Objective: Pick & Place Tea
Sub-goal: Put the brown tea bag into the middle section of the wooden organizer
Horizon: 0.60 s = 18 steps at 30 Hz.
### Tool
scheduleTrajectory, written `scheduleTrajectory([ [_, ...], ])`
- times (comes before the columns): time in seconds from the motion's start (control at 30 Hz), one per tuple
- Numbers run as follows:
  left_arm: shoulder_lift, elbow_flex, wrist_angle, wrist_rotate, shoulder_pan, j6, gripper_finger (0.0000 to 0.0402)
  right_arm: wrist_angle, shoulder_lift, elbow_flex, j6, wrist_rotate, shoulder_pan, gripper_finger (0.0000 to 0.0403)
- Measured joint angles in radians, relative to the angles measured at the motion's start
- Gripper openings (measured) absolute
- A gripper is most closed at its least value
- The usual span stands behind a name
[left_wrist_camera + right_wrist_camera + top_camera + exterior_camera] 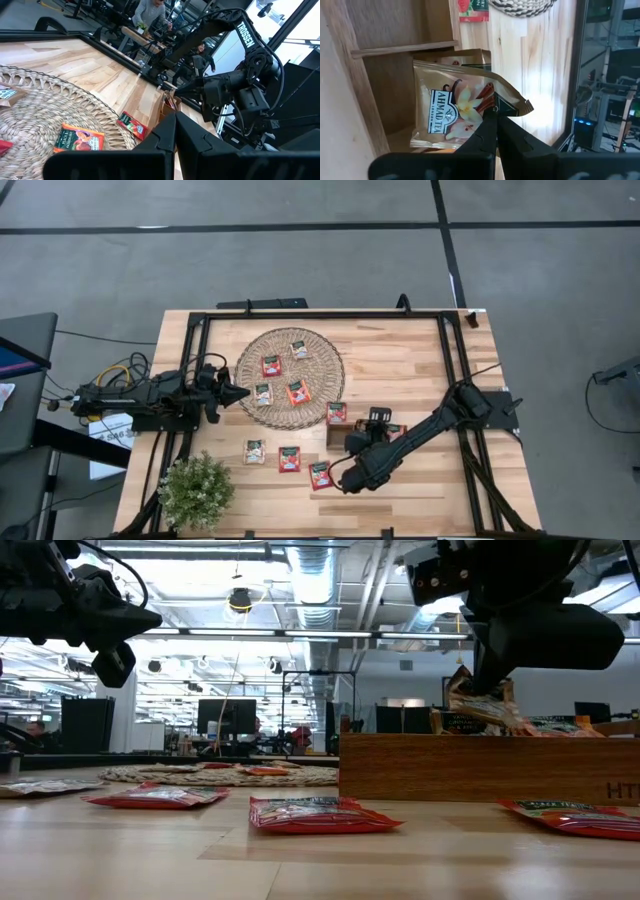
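Note:
Tea sachets lie flat about the table: several on the round woven mat [290,378], a beige one [254,451] and three red ones [289,459] [320,475] near the front, and one [337,412] beside the wooden tray [338,438]. My right gripper [495,117] hangs over the tray's middle [450,765], shut on a beige sachet [457,107] with a vanilla flower picture. Other sachets [545,725] stick up above the tray's rim. My left gripper [240,392] waits shut at the mat's left edge, above the table. My right gripper pinches the beige sachet's upper edge [492,106] between its two fingertips. The fingers slant down from above, pointing along the tray toward the mat. The sachet hangs tilted below them [478,702], its lower end out of sight behind the tray's near wall.
A potted plant [196,490] stands at the near left corner. Black frame rails [320,314] run along the table's far and side edges. People sit at desks in the room behind [150,10].

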Motion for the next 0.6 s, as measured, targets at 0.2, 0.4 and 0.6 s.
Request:
scheduleTrajectory([
  [0.2,0.0,0.0,-0.001,0.0,0.0,0.0,0.0,0.0,0.0,0.0,-0.001,-0.002,-0.03,0.0],
  [0.4,0.0,0.0,-0.001,0.0,0.0,0.0,0.0,0.0,0.0,0.0,-0.003,-0.038,-0.059,0.0],
  [0.6,0.0,0.0,-0.002,0.0,0.0,0.0,0.0,0.0,-0.001,0.0,-0.042,-0.043,-0.055,0.0],
])
